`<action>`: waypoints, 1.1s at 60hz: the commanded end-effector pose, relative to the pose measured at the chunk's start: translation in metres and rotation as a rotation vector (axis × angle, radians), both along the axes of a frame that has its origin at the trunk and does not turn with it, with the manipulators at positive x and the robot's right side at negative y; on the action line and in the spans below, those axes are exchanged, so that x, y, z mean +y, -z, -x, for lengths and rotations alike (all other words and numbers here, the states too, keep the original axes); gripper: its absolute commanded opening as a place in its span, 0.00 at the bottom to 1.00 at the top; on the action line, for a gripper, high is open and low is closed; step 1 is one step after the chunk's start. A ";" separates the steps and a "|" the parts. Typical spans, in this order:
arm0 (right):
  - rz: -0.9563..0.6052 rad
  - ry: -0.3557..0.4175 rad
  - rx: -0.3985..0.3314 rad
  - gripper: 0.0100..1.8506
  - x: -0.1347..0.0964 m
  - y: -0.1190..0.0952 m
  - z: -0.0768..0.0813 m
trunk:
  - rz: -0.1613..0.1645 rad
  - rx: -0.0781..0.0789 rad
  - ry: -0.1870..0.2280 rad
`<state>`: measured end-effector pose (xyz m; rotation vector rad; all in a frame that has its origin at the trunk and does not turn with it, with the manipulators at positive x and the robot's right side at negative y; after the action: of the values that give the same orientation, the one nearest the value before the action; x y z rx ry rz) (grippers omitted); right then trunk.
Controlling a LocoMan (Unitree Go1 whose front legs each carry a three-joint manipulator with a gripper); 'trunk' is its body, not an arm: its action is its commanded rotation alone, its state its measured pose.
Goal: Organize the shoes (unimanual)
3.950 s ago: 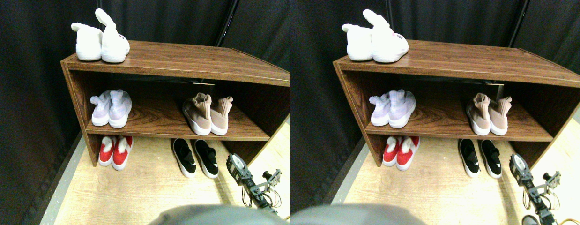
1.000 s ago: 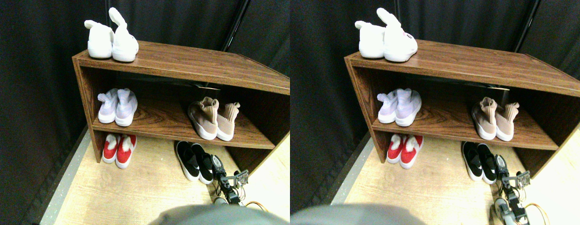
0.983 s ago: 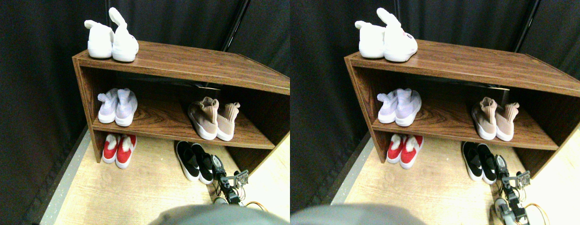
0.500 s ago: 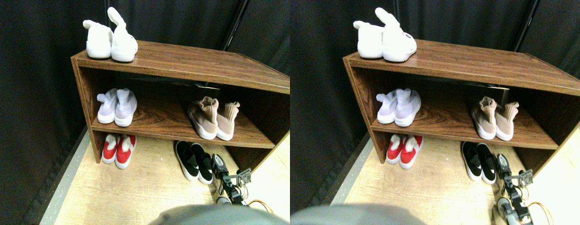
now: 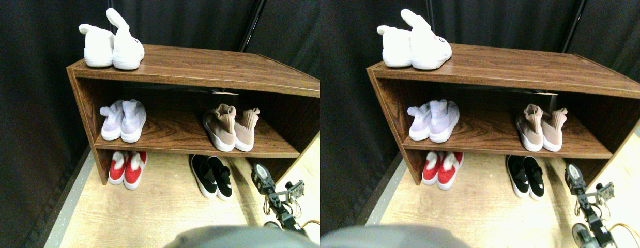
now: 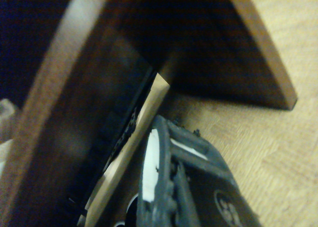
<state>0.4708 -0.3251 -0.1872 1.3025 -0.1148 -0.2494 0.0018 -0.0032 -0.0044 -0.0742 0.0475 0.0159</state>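
Observation:
Two black slip-ons (image 5: 212, 176) with white soles lie close side by side on the floor under the right part of the wooden shelf unit (image 5: 206, 66). My right gripper (image 5: 260, 176) hovers low to their right, apart from them, with nothing in it. A tan knit pair (image 5: 230, 128) stands on the middle shelf above. In the wrist view the dark jaw frame (image 6: 181, 187) points at the shelf's dark side panel (image 6: 218, 48) and the floor.
White bunny-eared shoes (image 5: 112, 45) sit on the shelf top at the left. A lavender pair (image 5: 122, 120) is on the middle shelf's left, and a red pair (image 5: 125, 168) on the floor below. Light wood floor (image 5: 154, 212) spreads in front; black curtains hang behind.
The black slip-ons, splayed apart four seconds ago, now lie together. My gripper, which was against the right one a second ago, has drawn back to the right. The camera has shifted.

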 end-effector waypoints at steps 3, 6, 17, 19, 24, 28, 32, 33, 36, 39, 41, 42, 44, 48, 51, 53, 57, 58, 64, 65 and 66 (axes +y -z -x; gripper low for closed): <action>0.013 -0.026 -0.071 0.03 -0.004 -0.019 0.008 | 0.013 -0.016 0.014; 0.011 -0.037 -0.084 0.03 -0.005 -0.022 0.011 | 0.012 -0.017 0.016; 0.036 -0.155 -0.123 0.03 -0.008 -0.032 0.031 | 0.009 -0.017 0.016; 0.025 -0.164 -0.128 0.03 -0.007 -0.034 0.036 | 0.010 -0.017 0.016; 0.038 -0.179 -0.133 0.03 0.000 -0.038 0.050 | 0.009 -0.018 0.014; 0.038 -0.188 -0.136 0.03 0.004 -0.042 0.059 | 0.010 -0.017 0.012; 0.013 -0.229 -0.148 0.03 0.008 -0.047 0.070 | 0.010 -0.017 0.011; 0.011 -0.233 -0.150 0.03 0.008 -0.047 0.071 | 0.009 -0.016 0.011; 0.013 -0.240 -0.166 0.03 0.012 -0.052 0.079 | 0.009 -0.014 0.012; 0.013 -0.283 -0.186 0.03 0.016 -0.056 0.085 | 0.008 -0.016 0.012; 0.016 -0.291 -0.191 0.03 0.017 -0.058 0.088 | 0.008 -0.017 0.012; 0.025 -0.302 -0.194 0.03 0.019 -0.060 0.090 | 0.008 -0.018 0.012; 0.031 -0.310 -0.194 0.03 0.020 -0.061 0.091 | 0.007 -0.019 0.012; 0.035 -0.325 -0.204 0.03 0.025 -0.066 0.099 | 0.006 -0.021 0.011; 0.029 -0.331 -0.212 0.03 0.030 -0.070 0.104 | 0.007 -0.021 0.011; 0.026 -0.338 -0.221 0.03 0.034 -0.071 0.106 | 0.008 -0.022 0.012; 0.046 -0.356 -0.227 0.03 0.042 -0.075 0.110 | 0.010 -0.026 0.012; 0.046 -0.356 -0.227 0.03 0.042 -0.075 0.110 | 0.010 -0.026 0.012; 0.060 -0.381 -0.230 0.03 0.054 -0.079 0.113 | 0.012 -0.029 0.010; 0.064 -0.386 -0.229 0.03 0.056 -0.080 0.113 | 0.012 -0.029 0.010; 0.061 -0.393 -0.227 0.03 0.058 -0.081 0.113 | 0.015 -0.031 0.007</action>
<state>0.3595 -0.2774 -0.1142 1.2580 -0.0362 0.1902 0.0029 -0.0025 -0.0049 -0.0755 0.0432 0.0043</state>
